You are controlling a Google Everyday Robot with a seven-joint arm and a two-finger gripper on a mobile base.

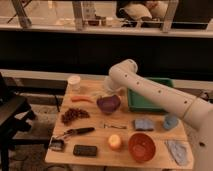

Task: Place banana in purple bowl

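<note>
You are looking down on a wooden table (100, 159) with the purple bowl (108, 104) near its middle; every place below is given relative to that bowl. The arm (150, 90) reaches in from the right and bends down just behind the bowl, where the gripper (111, 89) sits close above the bowl's far rim, its fingers together. You cannot make out the banana from this view, so its place, its long axis and the way it points cannot be told.

- Left of the bowl, just beside it: an orange carrot-like stick (81, 99), long axis running left to right.
- Behind and left: a white cup (74, 82).
- Right, near: a green tray (150, 95).
- Front left: a dark cluster of grapes (74, 115) and, farther forward, a black-handled tool (75, 133) and a dark flat device (85, 150).
- Front: a round orange fruit (115, 142).
- Front right: an orange-red bowl (142, 147) and blue cloths (144, 124).
</note>
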